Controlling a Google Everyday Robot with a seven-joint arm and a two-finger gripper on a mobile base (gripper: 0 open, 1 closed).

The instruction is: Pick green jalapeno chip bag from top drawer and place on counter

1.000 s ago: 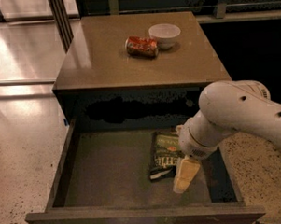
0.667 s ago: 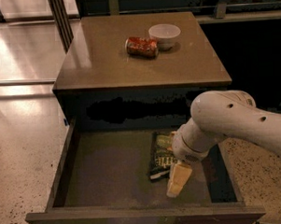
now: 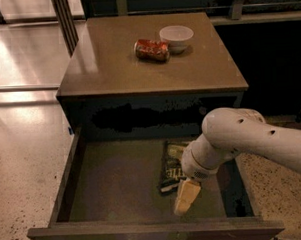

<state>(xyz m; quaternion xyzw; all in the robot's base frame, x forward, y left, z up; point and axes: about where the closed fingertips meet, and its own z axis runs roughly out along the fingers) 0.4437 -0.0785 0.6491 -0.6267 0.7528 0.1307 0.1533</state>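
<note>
The green jalapeno chip bag (image 3: pixel 171 167) lies flat on the olive-brown bottom of the open top drawer (image 3: pixel 113 186), right of the middle. My gripper (image 3: pixel 186 196) hangs down inside the drawer at the bag's near right corner, its pale tip just past the bag's lower edge. My white arm comes in from the right and hides the bag's right side. I cannot tell whether the gripper touches the bag. The brown counter (image 3: pixel 123 73) is the cabinet's top, behind the drawer.
A crushed red can (image 3: pixel 151 49) and a white bowl (image 3: pixel 176 38) sit at the back of the counter. Pale speckled floor lies left and right of the cabinet. The drawer's front wall (image 3: pixel 155 233) is nearest to me.
My arm and gripper have shifted a little to the left over the bag's right side. The bag has not moved.
</note>
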